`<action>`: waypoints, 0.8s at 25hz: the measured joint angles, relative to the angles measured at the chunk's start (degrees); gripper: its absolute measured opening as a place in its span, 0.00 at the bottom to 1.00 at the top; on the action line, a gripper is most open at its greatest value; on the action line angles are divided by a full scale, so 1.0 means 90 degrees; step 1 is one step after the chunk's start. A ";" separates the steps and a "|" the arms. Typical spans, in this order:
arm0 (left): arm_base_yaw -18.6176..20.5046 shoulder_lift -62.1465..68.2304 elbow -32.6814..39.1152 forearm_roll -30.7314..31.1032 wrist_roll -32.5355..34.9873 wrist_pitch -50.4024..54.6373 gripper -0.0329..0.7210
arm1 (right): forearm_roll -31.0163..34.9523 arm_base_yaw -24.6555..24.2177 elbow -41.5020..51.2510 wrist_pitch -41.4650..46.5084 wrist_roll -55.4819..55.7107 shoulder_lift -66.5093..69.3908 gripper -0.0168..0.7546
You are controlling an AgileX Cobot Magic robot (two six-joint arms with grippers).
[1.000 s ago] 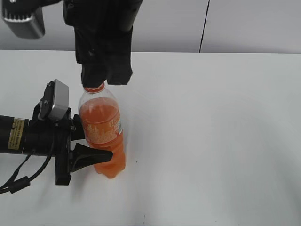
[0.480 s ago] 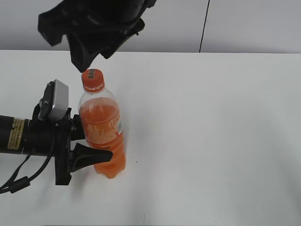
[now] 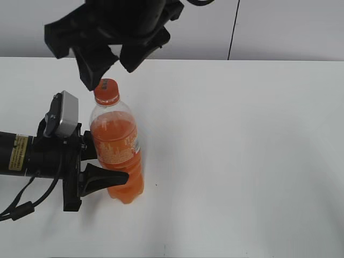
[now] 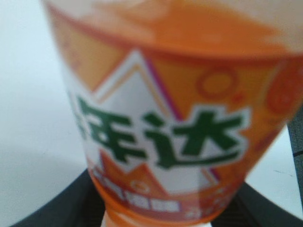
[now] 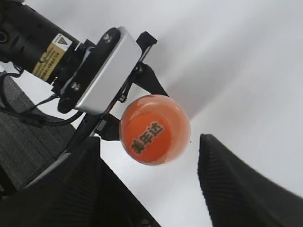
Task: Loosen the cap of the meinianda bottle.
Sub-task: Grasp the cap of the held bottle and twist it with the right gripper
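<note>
You have a plain white surface under even light, backed by a grey wall with one dark vertical seam

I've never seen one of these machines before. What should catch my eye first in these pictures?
The tall meinianda bottle of orange drink stands upright on the white table, left of centre. The left gripper clamps its lower body from the side. Above it hangs the black right gripper, open, its fingers apart from the small orange cap.

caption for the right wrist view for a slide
Open right gripper above the orange cap of the left-held meinianda bottle.
</note>
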 joint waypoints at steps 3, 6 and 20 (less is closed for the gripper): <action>0.0000 0.0000 0.0000 0.0000 0.0000 0.0000 0.55 | -0.0171 0.0000 0.0000 0.0000 0.0149 0.0109 0.65; 0.0000 0.0000 0.0000 0.0000 0.0000 0.0000 0.55 | -0.0285 0.0000 0.0000 0.0006 0.0266 0.0120 0.65; 0.0000 0.0000 0.0000 0.0000 0.0000 0.0000 0.55 | -0.0095 0.0000 0.0000 0.0006 0.0335 0.0415 0.59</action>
